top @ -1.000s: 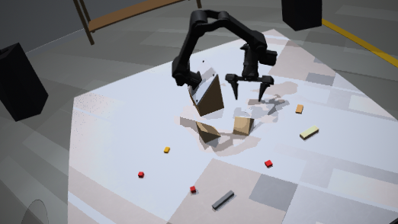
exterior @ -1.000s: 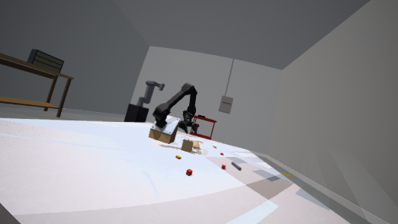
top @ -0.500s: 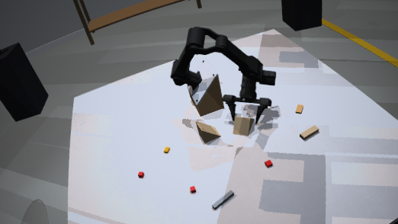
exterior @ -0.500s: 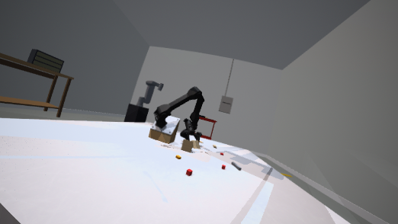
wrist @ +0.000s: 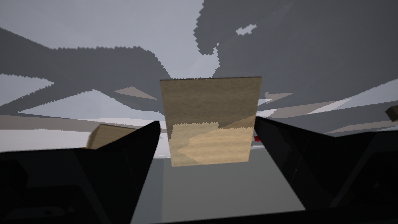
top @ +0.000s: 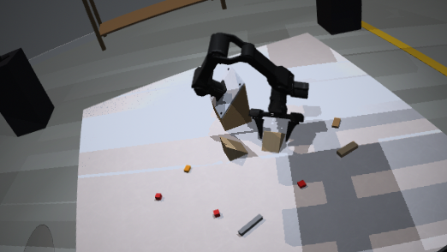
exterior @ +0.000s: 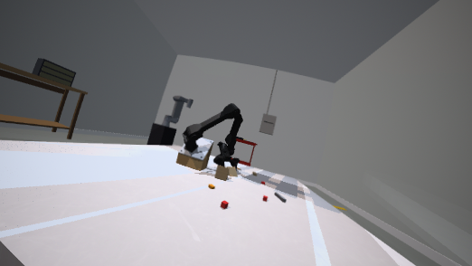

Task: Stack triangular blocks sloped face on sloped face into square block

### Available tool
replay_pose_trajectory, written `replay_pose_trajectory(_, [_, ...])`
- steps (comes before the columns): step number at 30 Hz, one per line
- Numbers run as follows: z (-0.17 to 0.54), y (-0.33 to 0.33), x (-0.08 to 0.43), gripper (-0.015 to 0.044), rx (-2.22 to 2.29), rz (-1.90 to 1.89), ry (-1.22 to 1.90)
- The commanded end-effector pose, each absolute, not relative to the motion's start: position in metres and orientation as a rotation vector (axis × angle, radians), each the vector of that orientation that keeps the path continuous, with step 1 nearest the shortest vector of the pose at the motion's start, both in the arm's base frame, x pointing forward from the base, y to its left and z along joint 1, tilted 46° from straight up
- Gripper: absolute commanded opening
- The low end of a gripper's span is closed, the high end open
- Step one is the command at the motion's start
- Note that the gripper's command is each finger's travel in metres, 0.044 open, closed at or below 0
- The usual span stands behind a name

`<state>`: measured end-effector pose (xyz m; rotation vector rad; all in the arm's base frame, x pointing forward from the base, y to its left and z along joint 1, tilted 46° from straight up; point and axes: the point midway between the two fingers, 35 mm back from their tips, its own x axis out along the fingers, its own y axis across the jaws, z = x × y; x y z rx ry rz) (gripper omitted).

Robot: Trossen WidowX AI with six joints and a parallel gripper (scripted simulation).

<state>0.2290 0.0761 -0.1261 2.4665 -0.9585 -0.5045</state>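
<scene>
One triangular wooden block (top: pixel 272 141) (wrist: pixel 210 105) (exterior: pixel 232 172) stands on the table between the spread fingers. My gripper (top: pixel 274 139) (wrist: pixel 207 123) is open and reaches down around this block, a finger on either side. Whether a finger touches it, I cannot tell. The other triangular block (top: pixel 234 151) (exterior: pixel 221 172) lies apart, to the left in the top view, turned at an angle. Part of it shows in the wrist view (wrist: pixel 112 136) beyond the left finger, which hides the rest.
The arm's wooden base (top: pixel 236 112) (exterior: pixel 194 161) stands behind the blocks. An orange piece (top: pixel 187 168), red cubes (top: pixel 158 196) (top: pixel 217 213) (top: pixel 301 183), a grey bar (top: pixel 250 225), a wooden bar (top: pixel 347 149) and a small tan piece (top: pixel 336 123) lie around on the table (top: pixel 128 223).
</scene>
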Motion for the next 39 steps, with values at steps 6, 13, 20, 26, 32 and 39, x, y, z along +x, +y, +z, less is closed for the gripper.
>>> replay_pose_trajectory(6, [-0.126,0.076,0.229,0.0282,2.466,-0.505,-0.958])
replay_pose_trajectory(13, [-0.126,0.076,0.229,0.0236,2.466,-0.505,-0.958])
replay_pose_trajectory(20, [-0.121,0.083,0.229,0.0052,2.468,-0.51,-0.955])
replay_pose_trajectory(26, [-0.107,0.102,0.227,0.0,2.471,-0.52,-0.95])
replay_pose_trajectory(32, [-0.089,0.119,0.223,0.0,2.472,-0.523,-0.949])
replay_pose_trajectory(39, [-0.065,0.14,0.216,0.0,2.47,-0.516,-0.954])
